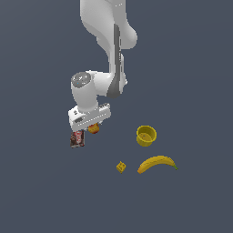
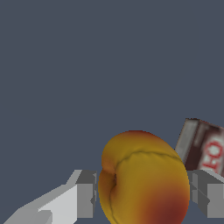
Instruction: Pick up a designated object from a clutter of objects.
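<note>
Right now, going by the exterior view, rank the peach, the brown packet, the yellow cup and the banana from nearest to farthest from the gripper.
1. The peach, between the fingers of the gripper.
2. The brown packet, just below, toward the exterior view's left.
3. The yellow cup, off toward the exterior view's right.
4. The banana, farther right and lower.

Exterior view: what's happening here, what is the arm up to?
The Panda arm has its gripper lowered around the orange-red fruit, with a finger on each side. Whether they already press it is unclear. A brown packet lies right beside it. The yellow cup, banana and small yellow block sit apart, untouched.
</note>
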Controlling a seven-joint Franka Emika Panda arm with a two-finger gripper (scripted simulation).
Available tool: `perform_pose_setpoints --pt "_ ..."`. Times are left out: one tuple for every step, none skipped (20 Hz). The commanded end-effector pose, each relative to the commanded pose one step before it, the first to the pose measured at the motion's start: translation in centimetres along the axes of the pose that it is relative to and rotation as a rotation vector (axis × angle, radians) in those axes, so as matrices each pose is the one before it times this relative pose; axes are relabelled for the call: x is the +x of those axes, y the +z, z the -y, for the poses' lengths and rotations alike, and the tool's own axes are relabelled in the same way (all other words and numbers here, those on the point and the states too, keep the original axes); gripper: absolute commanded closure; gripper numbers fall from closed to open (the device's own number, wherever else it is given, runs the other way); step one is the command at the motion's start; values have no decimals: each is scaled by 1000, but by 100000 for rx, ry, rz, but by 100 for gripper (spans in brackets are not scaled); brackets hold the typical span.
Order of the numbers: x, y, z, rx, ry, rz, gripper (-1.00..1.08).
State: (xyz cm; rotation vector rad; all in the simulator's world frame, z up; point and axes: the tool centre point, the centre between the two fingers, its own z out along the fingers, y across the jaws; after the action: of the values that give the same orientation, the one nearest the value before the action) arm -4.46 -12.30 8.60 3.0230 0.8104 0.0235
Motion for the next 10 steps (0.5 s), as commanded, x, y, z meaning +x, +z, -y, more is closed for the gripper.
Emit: perform_pose_setpoints --pt "1313 -1693 482 -75 -54 18 108" --pt "578 -744 220 12 -8 47 108" --pt "609 -786 231 13 -8 46 108" --pt "635 -820 240 14 -9 46 108" --pt "656 -847 247 15 -9 46 108" --pt "674 -868 253 17 -10 45 108" --pt "686 -867 256 27 -16 61 108" --pt "682 -875 254 23 -13 41 108" --pt "672 -899 252 0 0 0 108" --pt "694 -847 255 54 -28 76 108"
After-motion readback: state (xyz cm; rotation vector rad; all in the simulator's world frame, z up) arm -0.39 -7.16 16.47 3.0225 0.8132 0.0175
